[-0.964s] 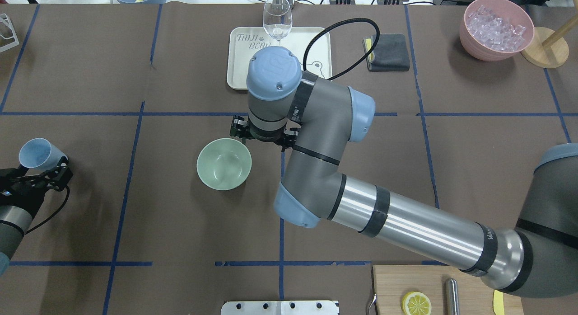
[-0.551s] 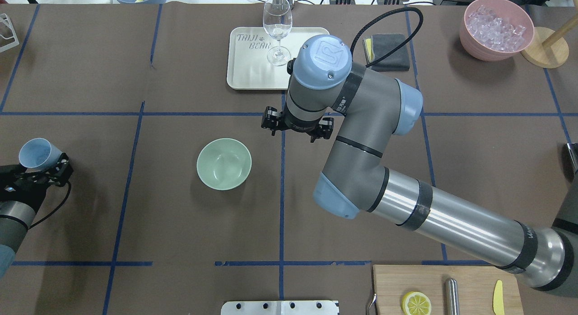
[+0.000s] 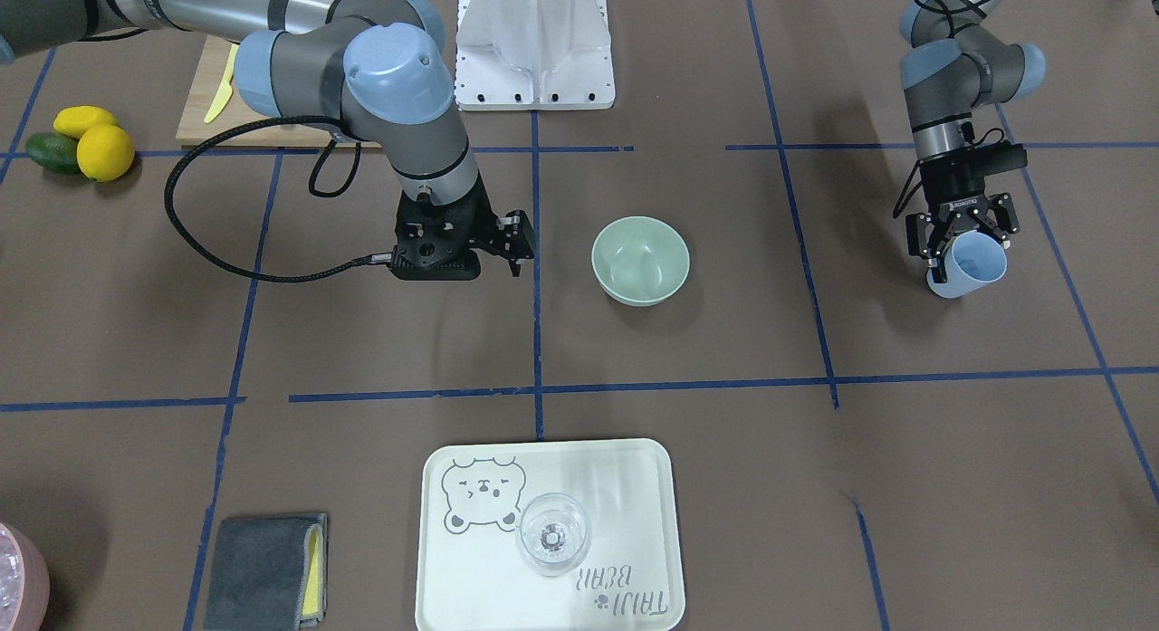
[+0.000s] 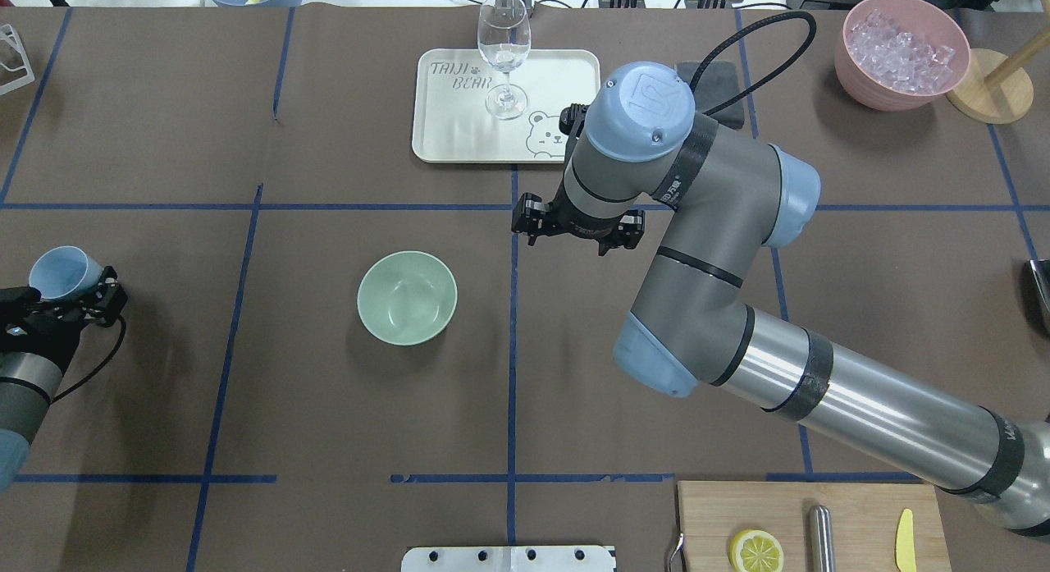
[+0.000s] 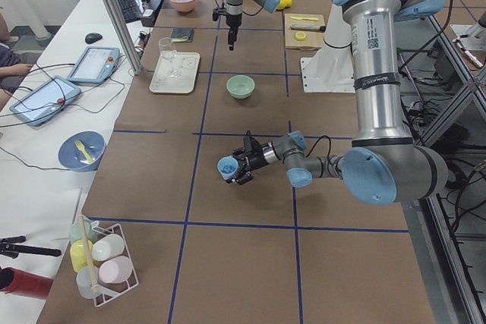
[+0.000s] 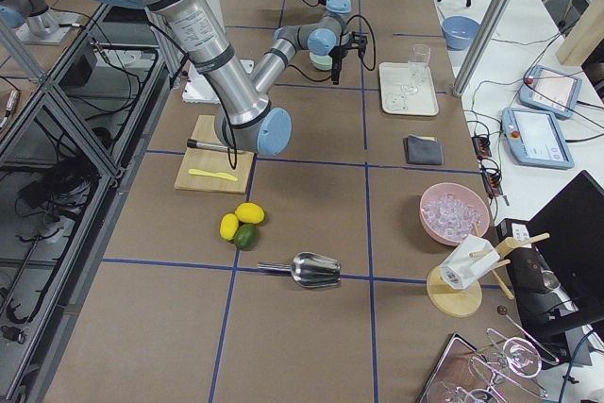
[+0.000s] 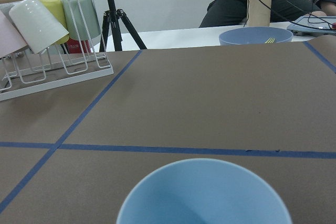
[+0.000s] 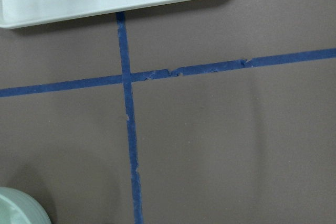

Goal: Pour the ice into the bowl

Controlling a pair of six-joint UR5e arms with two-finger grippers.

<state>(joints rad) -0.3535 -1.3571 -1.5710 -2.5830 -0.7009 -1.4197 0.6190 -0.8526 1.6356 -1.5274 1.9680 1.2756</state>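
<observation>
Looking from the front, the left gripper [image 3: 962, 240] is open around one blue cup [image 3: 973, 267], about to close on it, well apart from the one green bowl [image 3: 640, 296]. The right gripper [image 3: 503, 242] hangs over the table [image 3: 362, 341] near the bowl, fingers spread, with nothing in them. One glass [image 3: 552, 533] stands on one tray [image 3: 634, 486].

From above, I count two grippers, one cup, one green bowl and one pink bowl [image 4: 869, 92] (its ice is not for this job). The green bowl sits near the middle of the table. Faint shiny spots show inside it. They are glints, not the ice.

From the left wrist, the cup's mouth fills the bottom of the view. The part that shows looks bare, so there are no cubes to count.

From the right wrist, only the bowl's edge peeps in at the bottom corner.

I think the pour has not begun. If there is any ice in the cup, it should go low over the bowl's middle and tip slowly, so no cube bounces out. The right gripper must not be in the cup's way.
</observation>
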